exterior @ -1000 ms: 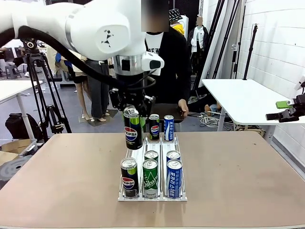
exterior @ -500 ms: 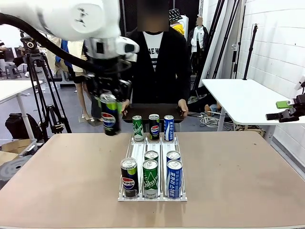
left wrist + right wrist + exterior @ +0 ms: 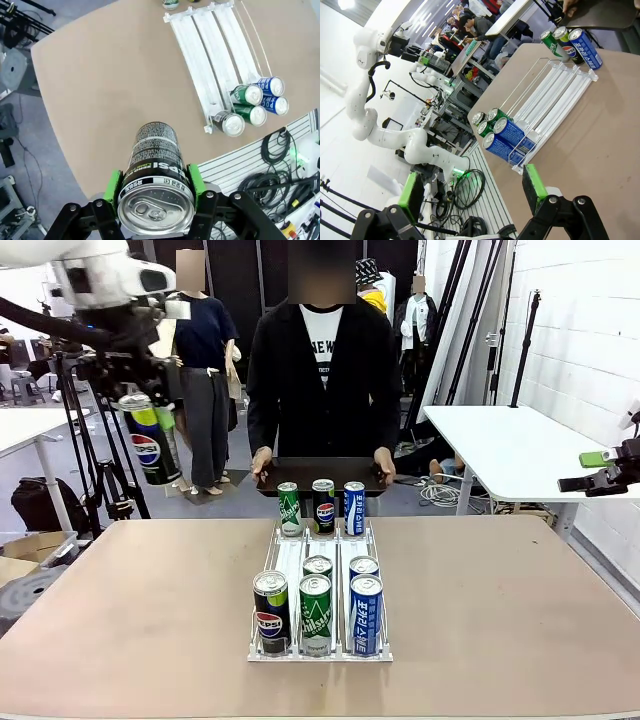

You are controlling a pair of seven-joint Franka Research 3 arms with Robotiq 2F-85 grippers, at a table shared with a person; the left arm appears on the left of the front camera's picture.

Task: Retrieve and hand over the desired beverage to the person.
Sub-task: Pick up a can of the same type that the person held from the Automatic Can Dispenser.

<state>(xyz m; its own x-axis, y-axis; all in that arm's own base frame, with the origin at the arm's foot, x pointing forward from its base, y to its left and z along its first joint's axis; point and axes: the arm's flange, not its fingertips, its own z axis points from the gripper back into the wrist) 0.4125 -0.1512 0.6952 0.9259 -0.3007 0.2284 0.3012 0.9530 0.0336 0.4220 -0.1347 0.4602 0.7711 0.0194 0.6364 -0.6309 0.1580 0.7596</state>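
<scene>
Brown tabletop (image 3: 500,630) spreads out low under the left gripper (image 3: 154,184), which is up in the air on the robot's left side. Its two green pads (image 3: 114,187) are squeezed on the top of a black Pepsi can (image 3: 147,445), and the can hangs down from it, tipped a little. Nothing stands between this gripper and the table. A camera tripod (image 3: 116,502) stands on the floor behind the held can. Well away from this gripper, in the middle of the table, sits a clear rack (image 3: 290,560) with three lanes. At the rack end nearest the robot are five cans (image 3: 315,612): black, green and blue in front, with one more green and one more blue right behind. At the far end stand three more cans (image 3: 323,506), green, black and blue. Just past them, across from the gripper, the person (image 3: 320,380) holds a black tray (image 3: 320,468) with both hands. The right gripper (image 3: 472,192) is far off on the other side, near a white table (image 3: 500,445). Its pads are wide apart with nothing between them.
</scene>
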